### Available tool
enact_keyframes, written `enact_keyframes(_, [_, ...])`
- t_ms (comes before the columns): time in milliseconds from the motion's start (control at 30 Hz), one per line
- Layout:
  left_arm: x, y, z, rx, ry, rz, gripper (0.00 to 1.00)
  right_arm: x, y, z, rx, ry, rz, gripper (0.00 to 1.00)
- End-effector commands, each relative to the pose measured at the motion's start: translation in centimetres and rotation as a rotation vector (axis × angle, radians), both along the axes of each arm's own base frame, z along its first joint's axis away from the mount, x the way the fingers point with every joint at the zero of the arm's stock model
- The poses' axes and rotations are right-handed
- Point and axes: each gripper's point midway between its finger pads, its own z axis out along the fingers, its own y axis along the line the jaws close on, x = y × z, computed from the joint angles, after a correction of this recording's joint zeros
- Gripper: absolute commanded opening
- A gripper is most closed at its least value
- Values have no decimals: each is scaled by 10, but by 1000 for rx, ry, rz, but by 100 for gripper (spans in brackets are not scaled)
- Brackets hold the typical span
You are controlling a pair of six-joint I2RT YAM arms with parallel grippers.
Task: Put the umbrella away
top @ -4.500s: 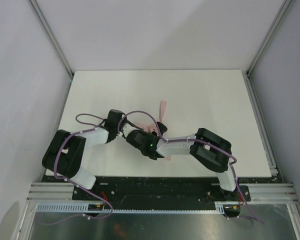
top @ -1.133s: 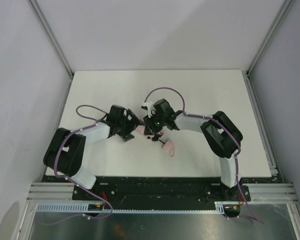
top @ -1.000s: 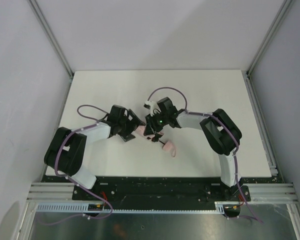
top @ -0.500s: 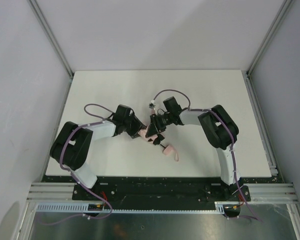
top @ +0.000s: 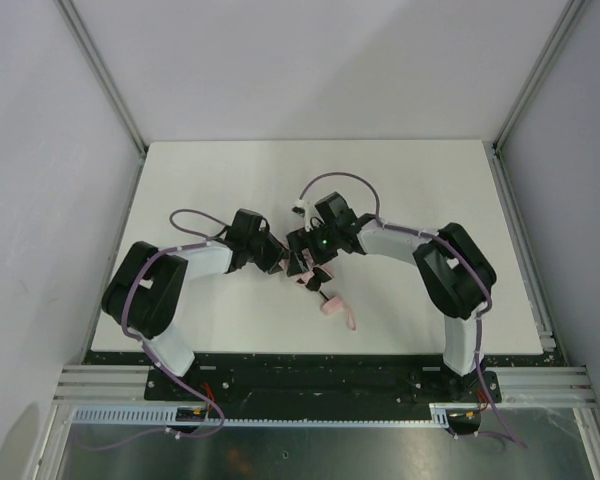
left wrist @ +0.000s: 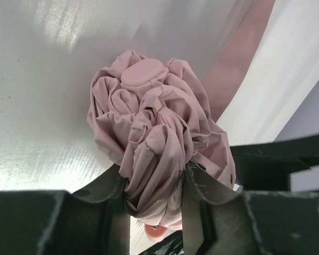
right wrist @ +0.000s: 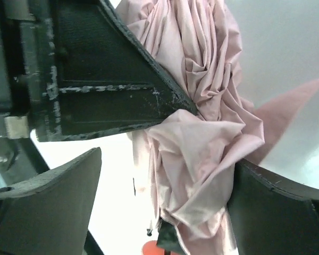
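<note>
The umbrella is a crumpled pale pink bundle with its round cap facing the left wrist camera. My left gripper is shut on the fabric, one finger pressed into each side. In the top view my left gripper and right gripper meet mid-table and hide most of the bundle. The pink handle with its wrist loop lies toward the near edge. My right gripper stands open around the umbrella: its right finger touches fabric, the other stands apart.
The pink closure strap trails across the white table. Grey walls and aluminium posts close in the table on three sides. Purple cables loop above both wrists.
My left gripper has shut on the pink bundle. My right gripper has opened and let go of it. The handle slid slightly toward the near edge.
</note>
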Motion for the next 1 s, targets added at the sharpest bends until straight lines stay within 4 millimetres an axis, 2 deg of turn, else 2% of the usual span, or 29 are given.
enact_keyframes(0, [-52, 33, -60, 195, 188, -43, 0, 20, -23, 17, -219, -263, -110, 94])
enact_keyframes(100, [-54, 32, -59, 181, 199, -39, 0, 19, -26, 21, -343, -405, -123, 95])
enact_keyframes(300, [-59, 31, -59, 169, 221, -26, 0, 9, -13, 11, -536, -637, -147, 94])
enact_keyframes(433, [-62, 31, -60, 163, 239, -23, 0, 12, -6, 6, -623, -753, -166, 88])
enact_keyframes(567, [-63, 31, -58, 158, 243, -24, 0, 19, -15, -8, -721, -814, -173, 79])
enact_keyframes(667, [-63, 29, -56, 151, 241, -29, 0, 20, -21, -24, -772, -808, -137, 67])
enact_keyframes(833, [-60, 26, -51, 142, 222, -54, 0, 13, -24, -47, -726, -681, -65, 28])
enact_keyframes(967, [-54, 25, -44, 142, 184, -72, 18, 1, -27, -65, -646, -508, 13, 8])
